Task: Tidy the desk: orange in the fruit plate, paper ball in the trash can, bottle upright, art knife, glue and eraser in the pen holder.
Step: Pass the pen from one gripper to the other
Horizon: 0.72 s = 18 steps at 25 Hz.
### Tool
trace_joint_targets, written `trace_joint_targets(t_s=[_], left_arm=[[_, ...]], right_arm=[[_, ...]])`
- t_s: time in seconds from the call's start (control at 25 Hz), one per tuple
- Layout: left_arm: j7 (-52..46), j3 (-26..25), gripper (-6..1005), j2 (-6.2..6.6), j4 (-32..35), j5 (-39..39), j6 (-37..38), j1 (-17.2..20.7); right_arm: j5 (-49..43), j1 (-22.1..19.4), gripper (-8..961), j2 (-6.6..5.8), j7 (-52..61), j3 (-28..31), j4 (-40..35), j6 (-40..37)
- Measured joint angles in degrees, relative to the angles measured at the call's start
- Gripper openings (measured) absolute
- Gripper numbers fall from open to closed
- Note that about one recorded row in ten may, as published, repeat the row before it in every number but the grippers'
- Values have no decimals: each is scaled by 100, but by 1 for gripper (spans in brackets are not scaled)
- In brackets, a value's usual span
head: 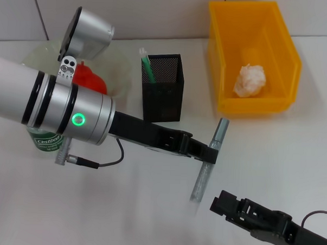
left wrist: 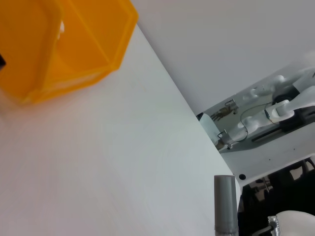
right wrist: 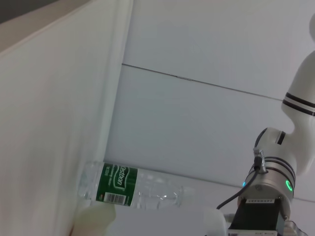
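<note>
My left gripper [head: 207, 152] is shut on the art knife [head: 212, 152], a slim grey stick held tilted above the table in front of the pen holder [head: 163, 90]; the art knife's grey end [left wrist: 225, 204] shows in the left wrist view. A green-and-white stick [head: 147, 65], perhaps the glue, stands in the holder. The orange [head: 90, 79] lies in the fruit plate [head: 40, 55], partly behind my left arm. Inside the trash can [head: 275, 48] sits the paper ball [head: 249, 80]. The bottle [head: 46, 140] stands upright under my left arm. The eraser is out of view. My right gripper [head: 225, 204] waits near the front edge.
The trash can [left wrist: 64, 44] stands at the back right against the wall. A cable with a connector [head: 83, 162] hangs under my left arm. The bottle [right wrist: 133, 184] and my left arm [right wrist: 268, 196] show in the right wrist view.
</note>
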Motion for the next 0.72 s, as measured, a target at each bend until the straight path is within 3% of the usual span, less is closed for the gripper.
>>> trace_joint_targets(t_s=[0.72], left_arm=[[23, 41, 133, -16, -26, -47, -13, -33]], right_arm=[[-2, 295, 623, 25, -100, -58, 104, 31]])
